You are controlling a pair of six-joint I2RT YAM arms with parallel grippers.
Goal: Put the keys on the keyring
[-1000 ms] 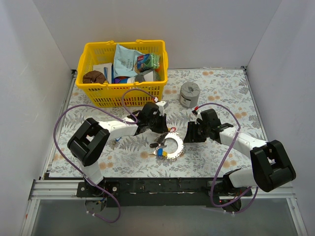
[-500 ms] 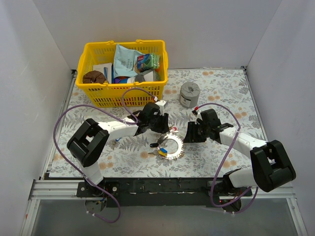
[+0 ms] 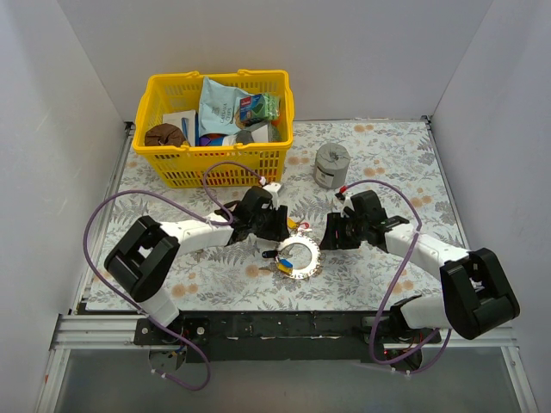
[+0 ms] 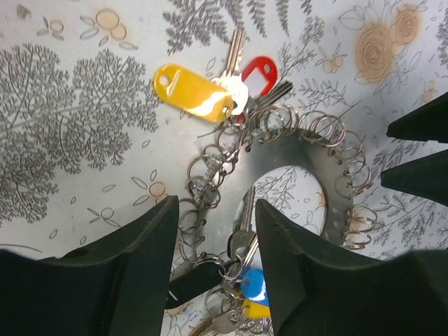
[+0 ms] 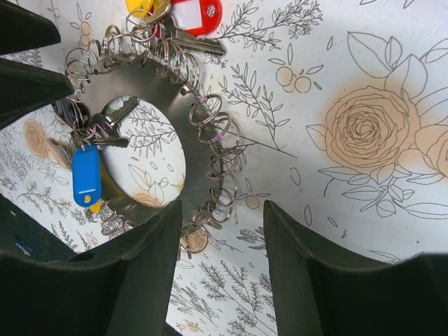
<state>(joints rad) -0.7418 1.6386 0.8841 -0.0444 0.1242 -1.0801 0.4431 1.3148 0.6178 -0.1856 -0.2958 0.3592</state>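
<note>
The keyring (image 4: 278, 148) is a flat silver ring lying on the floral cloth, its rim lined with small wire loops. Keys hang from it: a yellow-tagged one (image 4: 192, 92) and a red-tagged one (image 4: 257, 75) on the far side, and a blue-tagged one (image 4: 253, 287) near a black tag. My left gripper (image 4: 217, 238) is open above the ring's rim, with a silver key and loops lying between its fingers, not held. My right gripper (image 5: 220, 231) is open at the ring's opposite edge (image 5: 203, 140), holding nothing. From above, both grippers (image 3: 282, 232) (image 3: 327, 239) flank the keyring (image 3: 312, 255).
A yellow basket (image 3: 215, 163) full of packets stands at the back left. A squat grey metal cylinder (image 3: 331, 163) sits behind the right arm. White walls enclose the table on three sides. Purple cables loop over both arms.
My left gripper has opened from shut and its arm has shifted slightly left and to the front. The blue-tagged key bunch now lies at the ring's rim. The right arm has barely moved.
</note>
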